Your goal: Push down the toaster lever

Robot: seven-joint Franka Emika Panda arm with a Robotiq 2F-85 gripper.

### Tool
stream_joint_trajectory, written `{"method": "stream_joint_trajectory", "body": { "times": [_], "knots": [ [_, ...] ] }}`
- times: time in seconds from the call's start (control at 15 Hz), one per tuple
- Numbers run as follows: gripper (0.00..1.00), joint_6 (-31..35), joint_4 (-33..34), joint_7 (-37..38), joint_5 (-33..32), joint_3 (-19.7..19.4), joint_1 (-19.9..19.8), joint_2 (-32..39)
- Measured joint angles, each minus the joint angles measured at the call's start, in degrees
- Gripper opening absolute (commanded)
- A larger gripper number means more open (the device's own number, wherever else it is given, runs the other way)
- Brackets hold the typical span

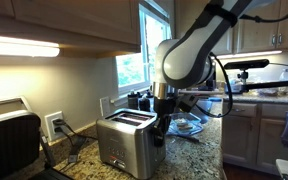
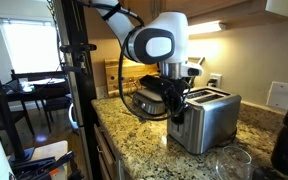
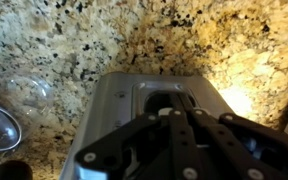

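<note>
This is a home kitchen: a speckled granite countertop (image 2: pixel 129 135) runs beneath wooden wall cabinets (image 1: pixel 64 20), with a strip light (image 1: pixel 19 47) glowing under them. A toaster (image 1: pixel 126 143) stands on the stone near a wall outlet (image 1: pixel 54 125). Daylight comes through a window (image 1: pixel 134 65) behind it.

Counter: speckled tan granite countertop (image 1: pixel 199 150) | Wall: beige, with a white outlet (image 1: pixel 54 125) above the counter's back edge | Cabinets: wooden cupboards (image 1: pixel 64 20) overhead, a glowing light strip (image 1: pixel 19 47) beneath them | Window (image 1: pixel 134 65): bright daylight at the counter's far corner | Past the counter's end: dark furniture (image 2: pixel 39 92) below a second window (image 2: pixel 29 45)
</note>
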Motion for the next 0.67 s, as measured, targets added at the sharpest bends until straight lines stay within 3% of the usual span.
{"method": "stream_joint_trajectory", "body": {
  "times": [0.27, 0.67],
  "knots": [
    [0.02, 2.78, 0.87, -0.24, 0.01, 0.03, -0.05, 4.93],
    [0.02, 2.56, 1.39, -0.25, 0.29, 0.16, -0.23, 4.99]
  ]
}}
